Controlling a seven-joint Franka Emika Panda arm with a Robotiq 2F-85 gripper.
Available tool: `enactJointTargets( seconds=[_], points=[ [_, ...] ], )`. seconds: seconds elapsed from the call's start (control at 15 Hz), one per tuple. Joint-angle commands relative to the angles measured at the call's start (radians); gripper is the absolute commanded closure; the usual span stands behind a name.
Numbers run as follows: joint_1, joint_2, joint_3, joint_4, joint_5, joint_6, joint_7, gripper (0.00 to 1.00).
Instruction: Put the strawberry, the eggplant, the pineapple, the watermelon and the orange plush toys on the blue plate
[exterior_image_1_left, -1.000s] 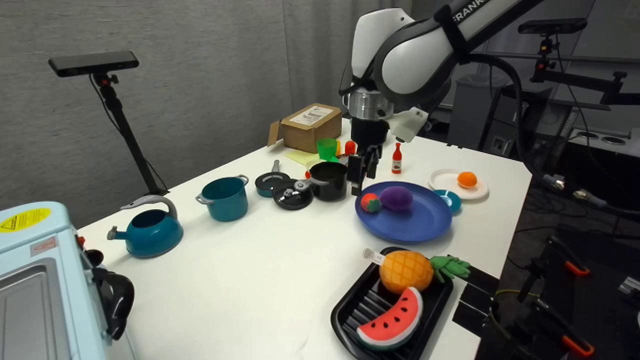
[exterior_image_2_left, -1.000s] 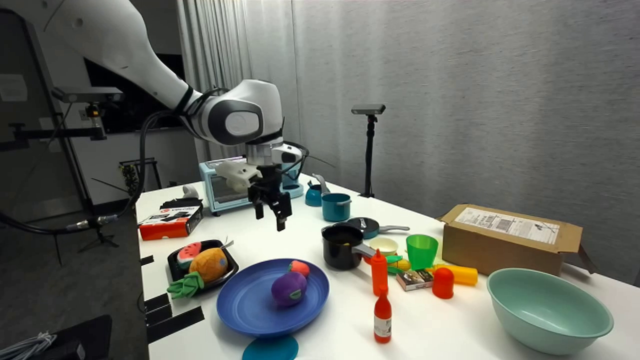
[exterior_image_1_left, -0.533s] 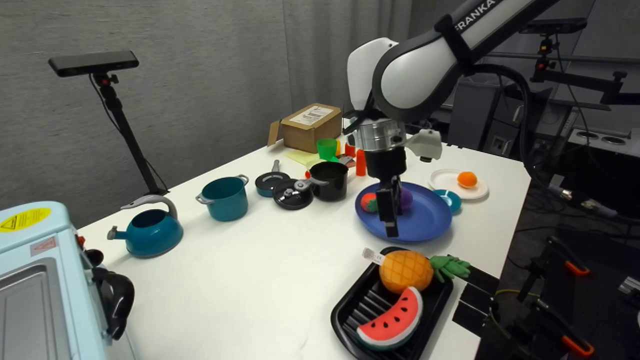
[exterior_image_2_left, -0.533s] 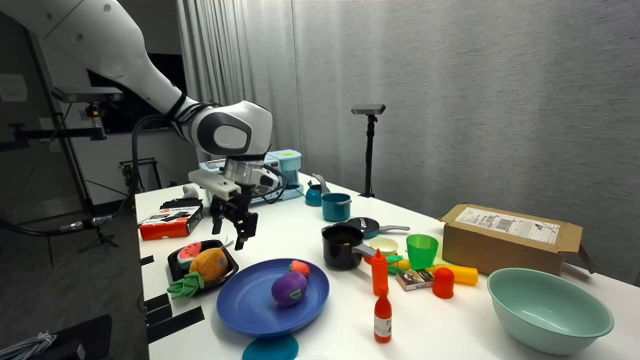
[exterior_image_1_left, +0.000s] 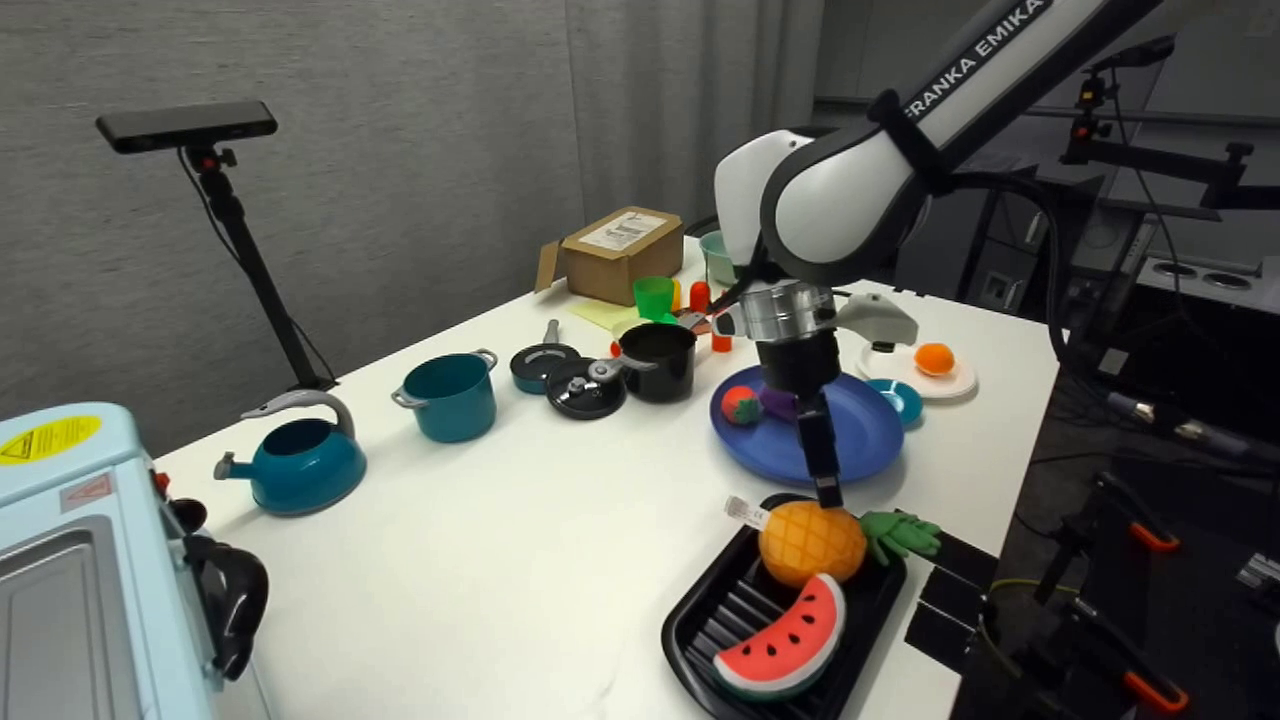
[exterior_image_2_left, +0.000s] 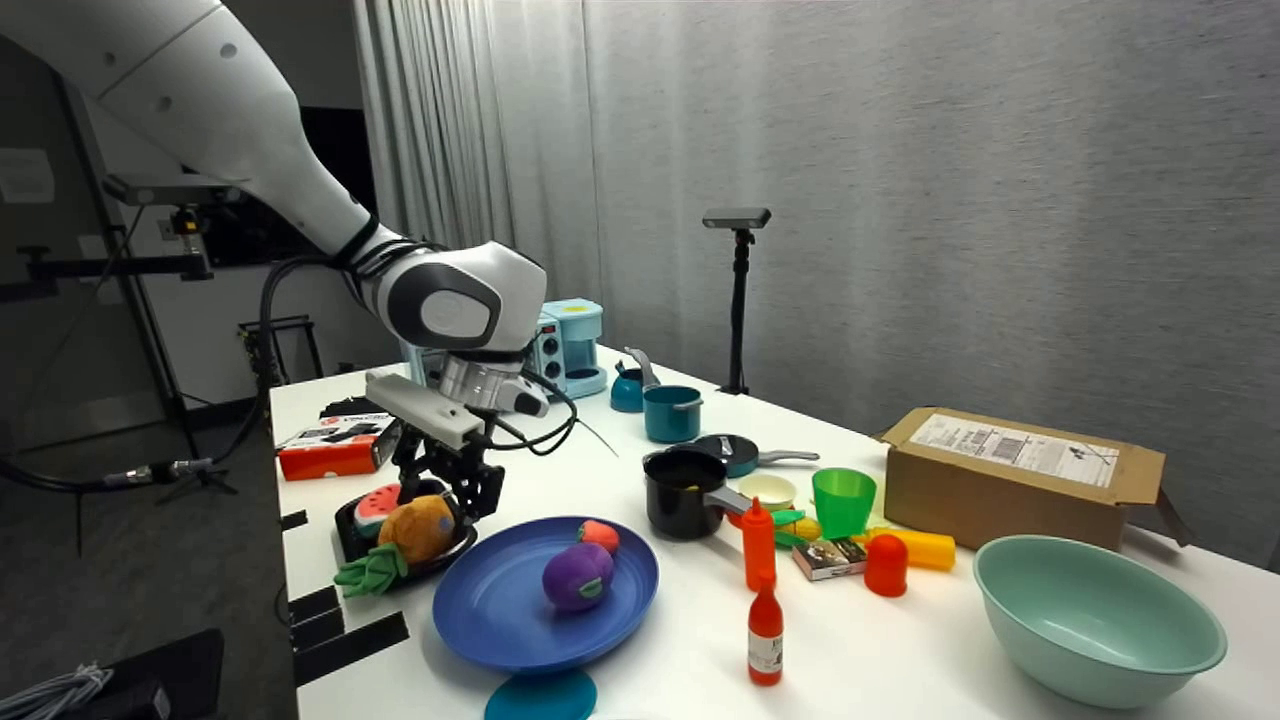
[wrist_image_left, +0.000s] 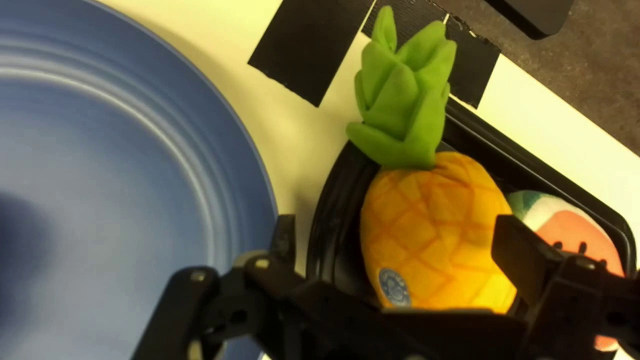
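The orange-yellow pineapple (exterior_image_1_left: 812, 545) with green leaves lies on the black tray, beside the red watermelon slice (exterior_image_1_left: 785, 645). My gripper (exterior_image_1_left: 828, 490) is open just above the pineapple. In the wrist view my gripper (wrist_image_left: 400, 242) has its fingers spread, one on each side of the pineapple (wrist_image_left: 435, 215); it holds nothing. The watermelon (wrist_image_left: 575, 230) is partly hidden behind a finger there. The blue plate (exterior_image_2_left: 490, 620) carries the red strawberry (exterior_image_2_left: 598, 536) and the purple eggplant (exterior_image_2_left: 578, 578). The orange (exterior_image_1_left: 934, 359) sits on the small white plate.
The black tray (exterior_image_1_left: 700, 600) lies close to the blue plate. A white plate (exterior_image_1_left: 880, 360) and a teal disc (exterior_image_1_left: 897, 398) lie beyond it. A black pot (exterior_image_2_left: 685, 505), red bottles (exterior_image_2_left: 766, 635) and a green bowl (exterior_image_2_left: 1100, 620) also stand on the table.
My open gripper has come down and across from high near the blue plate to just above the pineapple on the tray. The plush toys and plates have not moved.
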Motion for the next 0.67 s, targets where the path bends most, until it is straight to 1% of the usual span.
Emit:
enactJointTargets(
  seconds=[0.0, 0.33, 0.47, 0.6],
  points=[
    [-0.021, -0.027, 0.013, -0.046, 0.030, 0.044, -0.048, 0.00],
    [-0.013, -0.066, 0.026, -0.096, 0.073, 0.136, -0.021, 0.00],
    [-0.005, -0.074, 0.034, -0.107, 0.085, 0.139, -0.011, 0.00],
    [0.000, -0.074, 0.043, -0.110, 0.095, 0.117, -0.008, 0.00]
  ],
)
